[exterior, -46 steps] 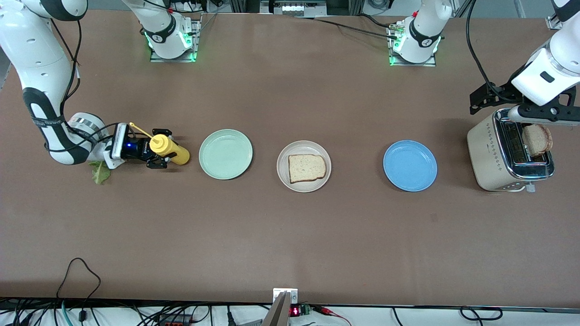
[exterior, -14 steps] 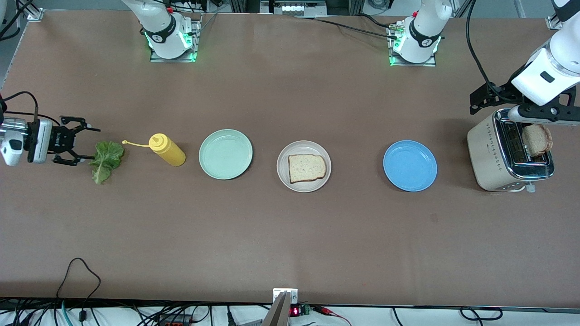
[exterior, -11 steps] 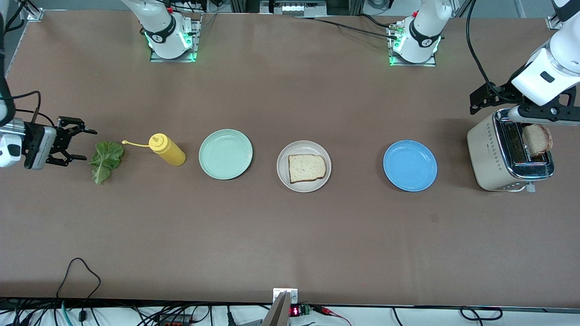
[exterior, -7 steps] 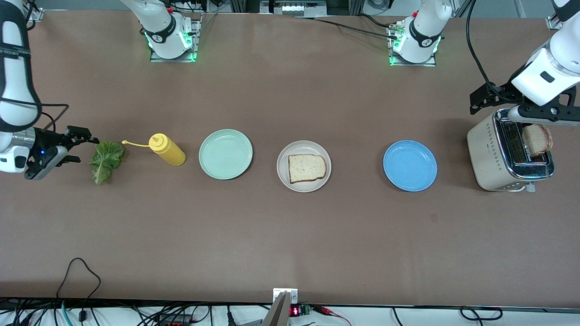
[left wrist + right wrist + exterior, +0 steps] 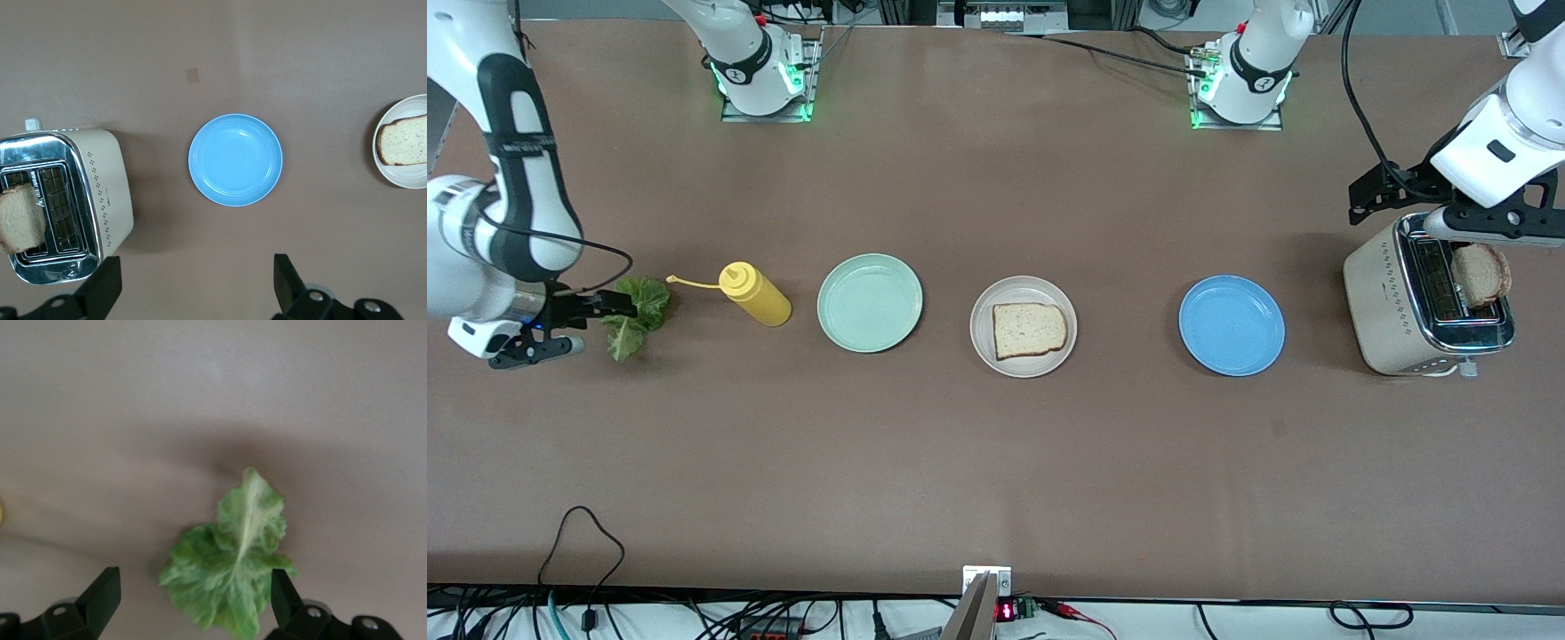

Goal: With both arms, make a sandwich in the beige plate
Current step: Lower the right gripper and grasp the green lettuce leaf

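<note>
From the front view, the beige plate (image 5: 1024, 327) sat mid-table with one bread slice (image 5: 1029, 330) lying flat on it, between a mint green plate (image 5: 870, 302) toward the right arm's end and a blue plate (image 5: 1232, 324) toward the left arm's end. A yellow squeeze bottle (image 5: 755, 292) lay beside the mint plate, and a lettuce leaf (image 5: 634, 316) lay just past it. The right gripper (image 5: 576, 324) hung over the leaf's edge, jaws spread wide and empty. The left gripper (image 5: 1383, 189) hovered over a toaster (image 5: 1396, 302) holding a second bread slice (image 5: 1481, 273).

In the left wrist view, its own fingers (image 5: 105, 287) stood wide apart with nothing between them, above the toaster and blue plate.

In the right wrist view, both fingers (image 5: 101, 597) flanked the lettuce leaf without touching it.
</note>
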`<move>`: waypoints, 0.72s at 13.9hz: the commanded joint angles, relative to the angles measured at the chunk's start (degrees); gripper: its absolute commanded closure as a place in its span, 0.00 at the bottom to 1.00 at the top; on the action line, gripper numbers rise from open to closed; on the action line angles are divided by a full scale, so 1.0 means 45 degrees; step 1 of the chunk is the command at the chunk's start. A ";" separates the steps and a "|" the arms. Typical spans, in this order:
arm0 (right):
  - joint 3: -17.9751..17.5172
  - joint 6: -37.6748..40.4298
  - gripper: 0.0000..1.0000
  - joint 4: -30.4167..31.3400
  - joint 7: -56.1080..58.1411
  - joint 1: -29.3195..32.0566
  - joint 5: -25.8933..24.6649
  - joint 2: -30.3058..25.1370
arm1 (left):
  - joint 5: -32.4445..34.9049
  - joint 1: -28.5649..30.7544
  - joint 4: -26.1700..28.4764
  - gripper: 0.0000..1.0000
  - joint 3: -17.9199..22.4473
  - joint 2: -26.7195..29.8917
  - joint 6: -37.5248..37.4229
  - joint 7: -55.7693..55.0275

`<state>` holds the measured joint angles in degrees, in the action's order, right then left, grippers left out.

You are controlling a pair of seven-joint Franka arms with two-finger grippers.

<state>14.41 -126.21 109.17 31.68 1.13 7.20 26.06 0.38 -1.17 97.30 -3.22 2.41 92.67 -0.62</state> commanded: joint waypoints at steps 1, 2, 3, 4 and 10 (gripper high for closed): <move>0.0118 -0.0759 0.00 0.0252 -0.0341 -0.0094 -0.0388 0.0280 | -0.0143 -0.0052 -0.0372 0.00 0.0090 -0.0166 -0.0280 0.0313; 0.0118 -0.1284 0.00 0.0252 -0.0341 -0.0074 -0.0543 0.0514 | -0.0143 -0.0071 -0.0372 0.00 0.0090 -0.0146 -0.0280 0.0293; 0.0118 -0.1695 0.00 0.0252 -0.0321 -0.0036 -0.0545 0.0787 | -0.0124 -0.0072 -0.0372 0.00 0.0071 -0.0146 -0.0280 0.0293; 0.0118 -0.2028 0.00 0.0252 -0.0186 -0.0016 -0.0545 0.1003 | -0.0143 -0.0072 -0.0372 0.00 0.0071 -0.0146 -0.0280 0.0293; 0.0118 -0.2755 0.45 0.0407 0.0752 0.0161 -0.0564 0.1358 | -0.0124 -0.0072 -0.0372 0.00 0.0051 -0.0146 -0.0280 0.0274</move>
<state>15.03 -138.15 110.13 33.79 1.62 5.54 33.15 0.38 -1.17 97.30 -3.22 2.41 92.66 -0.62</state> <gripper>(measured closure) 0.097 0.000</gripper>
